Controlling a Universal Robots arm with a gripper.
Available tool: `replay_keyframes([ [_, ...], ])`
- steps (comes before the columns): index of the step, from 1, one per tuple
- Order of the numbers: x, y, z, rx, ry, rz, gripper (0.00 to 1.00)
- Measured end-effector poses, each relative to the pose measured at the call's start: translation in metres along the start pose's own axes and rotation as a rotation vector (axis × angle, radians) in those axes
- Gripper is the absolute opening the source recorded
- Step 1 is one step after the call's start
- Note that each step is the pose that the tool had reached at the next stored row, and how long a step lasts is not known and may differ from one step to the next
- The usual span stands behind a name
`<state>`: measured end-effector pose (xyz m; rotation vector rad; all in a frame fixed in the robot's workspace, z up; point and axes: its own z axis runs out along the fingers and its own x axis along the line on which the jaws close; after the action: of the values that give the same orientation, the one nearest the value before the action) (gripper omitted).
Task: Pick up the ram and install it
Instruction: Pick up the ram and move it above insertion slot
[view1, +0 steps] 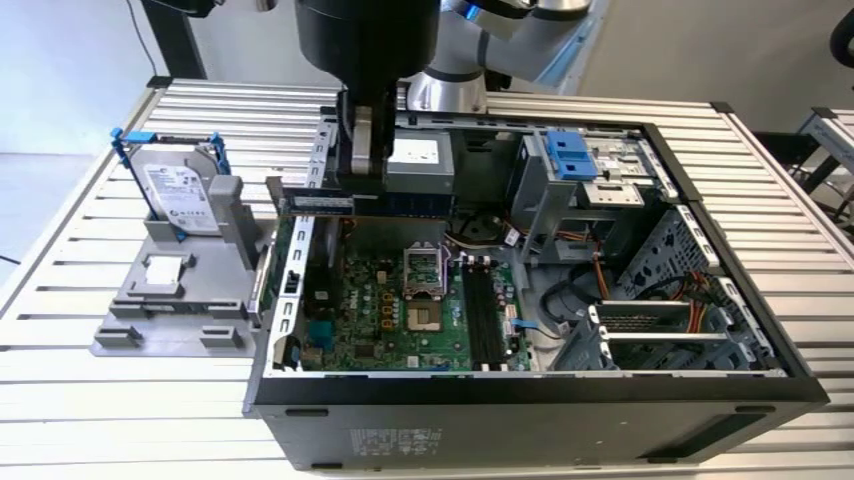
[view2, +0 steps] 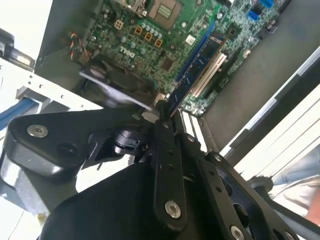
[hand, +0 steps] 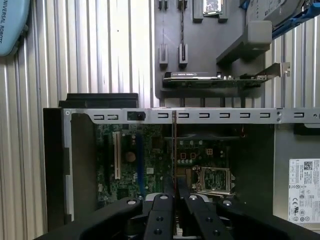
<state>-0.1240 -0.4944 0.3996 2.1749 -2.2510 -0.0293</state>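
Pincer: clamped shut on the ram, both fingers pressed flat against the stick about midway along it; seen in both wrist views as well.

Ram: held on edge and level between the fingers, over the far part of the open case toward the exterior view's left, above the motherboard and not seated in anything. Thin edge-on line in the first wrist view; blue strip reaching out from the fingertips in the second wrist view.

Case: lying open on the slatted bench, near its front edge in the exterior view.

Inside the case: green motherboard with a square socket and long black slots, the slots well apart from the ram; metal drive cage with a blue part and loose cables at the exterior view's right.

Grey holder: on the bench just beside the case, toward the bench's edge at the exterior view's left.

In the holder: hard drive standing upright in a blue frame; expansion card slotted on edge next to the case wall.
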Motion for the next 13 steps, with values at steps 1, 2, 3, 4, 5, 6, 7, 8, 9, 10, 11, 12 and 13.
replay_keyframes([
  [1,-0.0002,-0.0029,-0.0001,0.0,0.0001,0.0,0.0],
  [2,-0.0004,-0.0052,-0.0001,0.0,0.0001,0.0,0.0],
  [3,-0.0006,-0.0076,-0.0002,0.0,0.0,0.0,0.0],
  [4,-0.0008,-0.0107,-0.0002,0.0,0.0,0.0,0.0],
  [5,-0.001,-0.0142,-0.0003,0.0,0.0001,0.0,0.0],
  [6,-0.0013,-0.0175,-0.0004,0.0,0.0,0.0,0.0],
  [7,-0.0015,-0.0203,-0.0004,0.0,0.0,0.0,0.0],
  [8,-0.0017,-0.0231,-0.0005,0.0,0.0001,0.0,0.0],
  [9,-0.0018,-0.0262,-0.0006,0.0,0.0001,0.0,0.0],
  [10,-0.002,-0.029,-0.0006,0.0,0.0,0.0,0.0],
  [11,-0.0023,-0.0321,-0.0007,-0.0001,0.0001,0.0,0.0],
  [12,-0.0025,-0.0351,-0.0008,0.0,0.0001,0.0,0.0],
  [13,-0.0028,-0.0383,-0.0008,0.0,0.0001,0.0,0.0],
])
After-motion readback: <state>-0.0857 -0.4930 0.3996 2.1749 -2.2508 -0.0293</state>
